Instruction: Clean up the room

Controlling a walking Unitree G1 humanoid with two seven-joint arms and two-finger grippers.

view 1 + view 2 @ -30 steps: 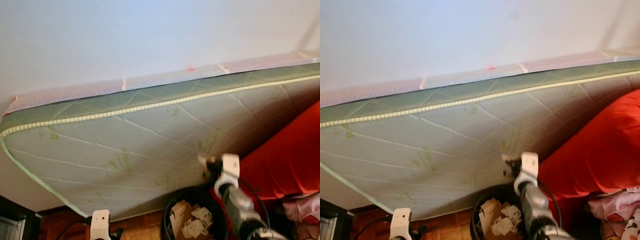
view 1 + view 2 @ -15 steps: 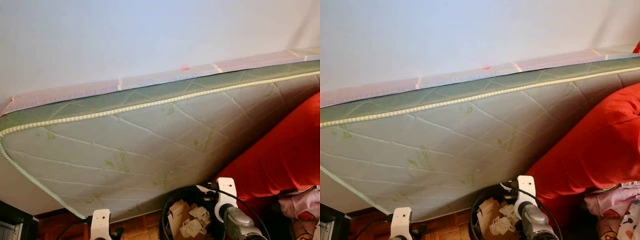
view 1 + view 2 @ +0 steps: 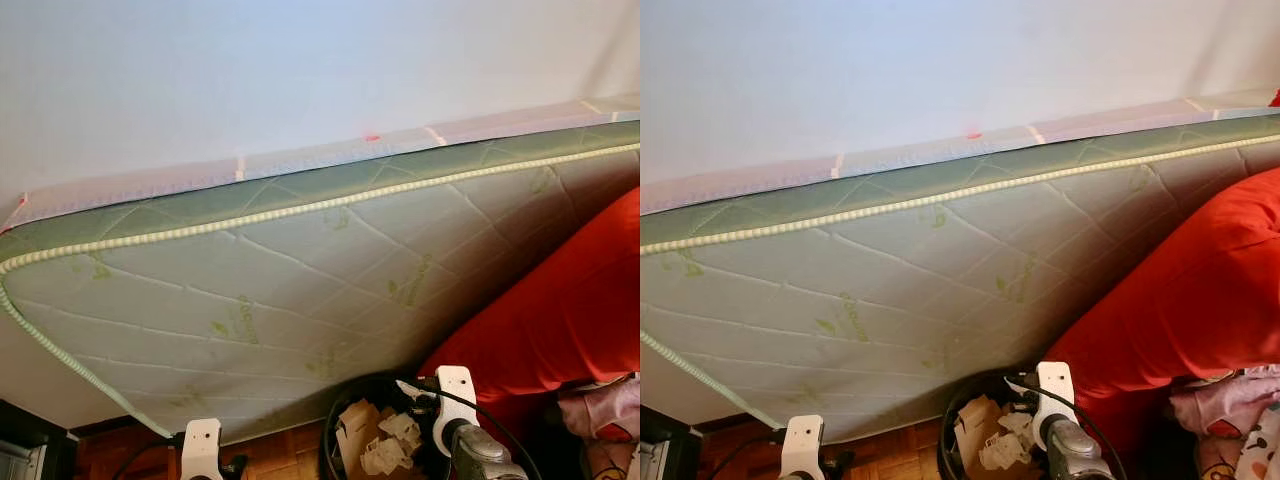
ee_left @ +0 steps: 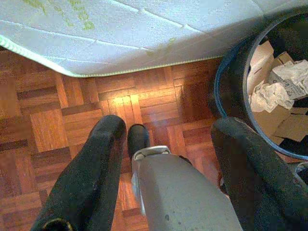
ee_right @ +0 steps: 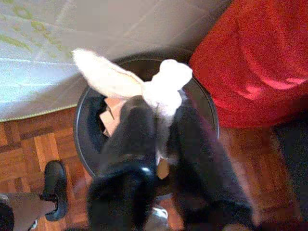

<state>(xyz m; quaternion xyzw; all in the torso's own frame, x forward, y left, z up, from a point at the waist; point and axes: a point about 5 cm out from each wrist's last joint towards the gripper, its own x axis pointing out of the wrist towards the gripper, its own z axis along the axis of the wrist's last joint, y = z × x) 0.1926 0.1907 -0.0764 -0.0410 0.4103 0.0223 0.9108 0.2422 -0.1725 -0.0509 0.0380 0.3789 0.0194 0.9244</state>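
Note:
My right gripper (image 5: pixel 161 113) is shut on a crumpled white paper (image 5: pixel 161 84) and hangs right above the open black bin (image 5: pixel 81 139). From the head, that gripper (image 3: pixel 415 392) sits over the bin's (image 3: pixel 332 440) right rim. Cardboard scraps and crumpled paper (image 3: pixel 385 445) lie inside the bin. My left gripper (image 4: pixel 171 126) is open and holds nothing, low over the parquet floor (image 4: pixel 43 130) to the left of the bin (image 4: pixel 236 91).
A green-and-white quilted mattress (image 3: pixel 280 290) leans against the white wall just behind the bin. A big red cushion (image 3: pixel 570 310) and pink clothes (image 3: pixel 600 410) crowd the right. Dark furniture (image 3: pixel 20 445) stands at the lower left. My black foot (image 4: pixel 138 137) is below the left gripper.
The right gripper has come down from in front of the mattress to just above the bin, still gripping the paper. The left arm has stayed put.

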